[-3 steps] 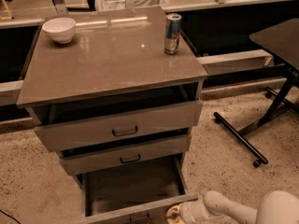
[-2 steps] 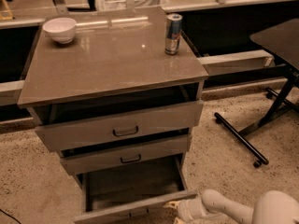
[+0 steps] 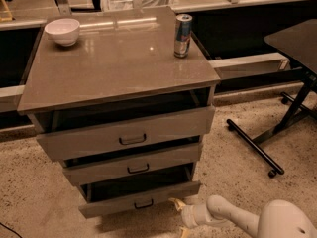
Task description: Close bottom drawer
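Observation:
The bottom drawer is the slim grey-brown front at the foot of the cabinet, with a small dark bar handle. It stands out a little from the cabinet, with a dark gap above its front. My gripper is low on the floor just in front of the drawer's right end, on a white arm that comes in from the bottom right. Its yellowish fingertips are spread apart and hold nothing; the upper one is close to the drawer front's lower edge.
The top drawer and middle drawer also stand slightly out. A white bowl and a drink can are on the cabinet top. A black table's legs and wheeled foot lie on the floor to the right.
The bottom drawer has slid far back into the cabinet; its open floor no longer shows. My gripper has moved forward with it toward the cabinet.

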Tool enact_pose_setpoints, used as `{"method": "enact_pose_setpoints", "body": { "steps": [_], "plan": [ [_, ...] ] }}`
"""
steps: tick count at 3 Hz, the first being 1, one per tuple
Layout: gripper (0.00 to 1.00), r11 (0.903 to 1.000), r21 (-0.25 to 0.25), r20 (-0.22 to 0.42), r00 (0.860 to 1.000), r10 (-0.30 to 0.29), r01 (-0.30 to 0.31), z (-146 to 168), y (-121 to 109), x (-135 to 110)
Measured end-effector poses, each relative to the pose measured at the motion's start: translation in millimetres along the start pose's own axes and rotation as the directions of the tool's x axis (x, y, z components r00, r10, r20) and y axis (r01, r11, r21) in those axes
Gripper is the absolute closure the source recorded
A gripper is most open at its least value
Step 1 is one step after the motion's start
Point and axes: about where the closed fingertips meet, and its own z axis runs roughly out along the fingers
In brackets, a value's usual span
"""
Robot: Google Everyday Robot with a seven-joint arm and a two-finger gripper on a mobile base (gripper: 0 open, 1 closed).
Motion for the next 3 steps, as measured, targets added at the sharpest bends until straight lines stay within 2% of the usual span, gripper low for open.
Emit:
{"method": "enact_pose_setpoints", "body": {
  "steps": [1,2,3],
  "plan": [
    [0.03,1.0000,-0.008,-0.005,1.000,0.002,-0.002,4,0,-1],
    [0.25,0.9998,-0.017,-0.010,1.000,-0.007,0.007,13,-8,-1],
    [0.53,0.9997,0.023,0.015,1.000,-0.001,0.001,21,-32,9]
  ]
}}
